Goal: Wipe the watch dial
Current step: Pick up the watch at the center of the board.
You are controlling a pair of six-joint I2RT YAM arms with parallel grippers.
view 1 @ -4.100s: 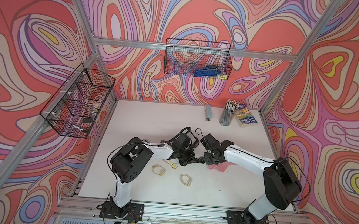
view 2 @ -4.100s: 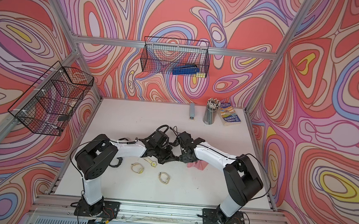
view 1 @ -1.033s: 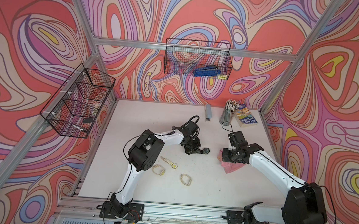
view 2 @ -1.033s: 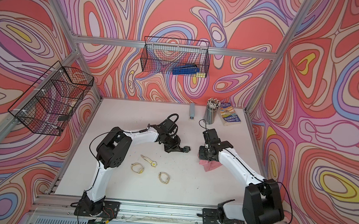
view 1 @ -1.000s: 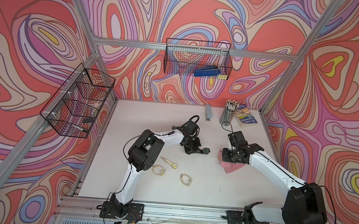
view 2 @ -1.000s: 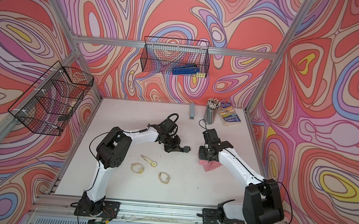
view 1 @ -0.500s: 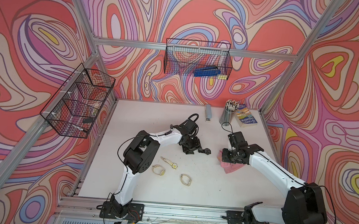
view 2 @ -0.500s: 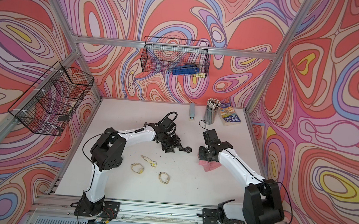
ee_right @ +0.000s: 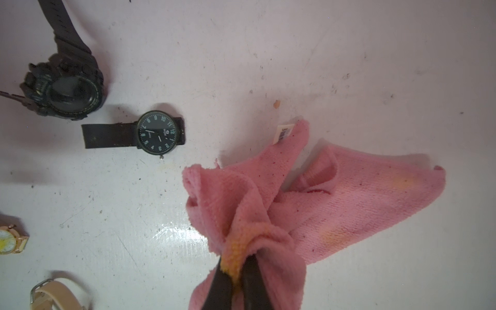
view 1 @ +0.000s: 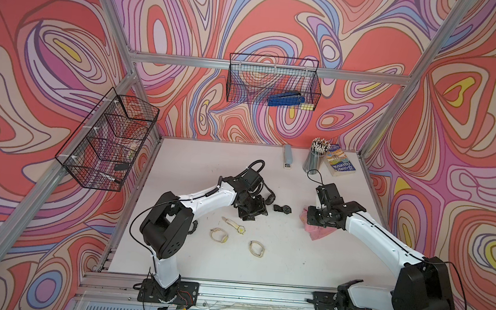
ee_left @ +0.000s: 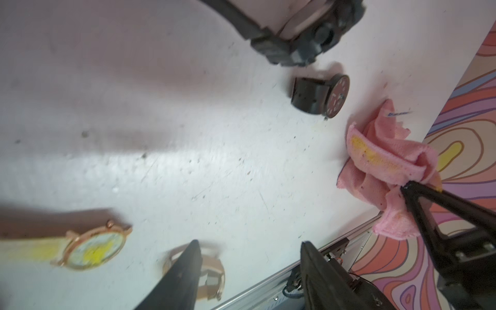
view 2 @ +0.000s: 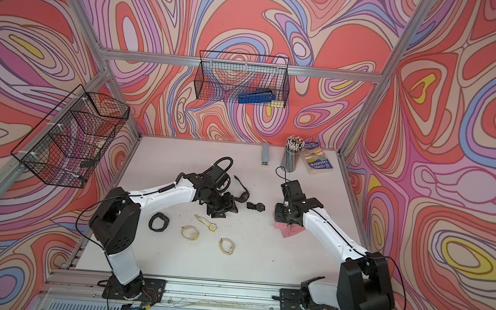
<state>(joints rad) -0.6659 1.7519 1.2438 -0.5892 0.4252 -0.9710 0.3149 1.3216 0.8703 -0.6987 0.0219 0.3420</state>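
The watch (ee_right: pixel 157 133), black with a dark round dial facing up and a short black strap, lies flat on the white table (view 1: pixel 286 266) between the two arms in both top views (view 1: pixel 283 209) (view 2: pixel 257 206). My left gripper (ee_left: pixel 251 249) hangs open and empty just left of it (view 1: pixel 250 213), apart from it. My right gripper (ee_right: pixel 239 264) is shut on a bunched fold of the pink cloth (ee_right: pixel 349 204), which trails onto the table to the right of the watch (view 1: pixel 317 231). The cloth does not touch the watch.
A chunky black sport watch (ee_right: pixel 64 91) lies close behind the dial watch. Nearer the front lie a gold watch with a yellow face (view 1: pixel 240 229), two beige-strap watches (view 1: pixel 218 235) (view 1: pixel 256 248) and a black watch (view 2: pixel 158 221). Stapler (view 1: pixel 287 159), pencil cup (view 1: pixel 313 160) and book (view 1: pixel 339 163) stand at the back.
My left gripper has opened and let go of the black dial watch, which now rests on the table, and has drawn back slightly. The right arm with the cloth has stayed put.
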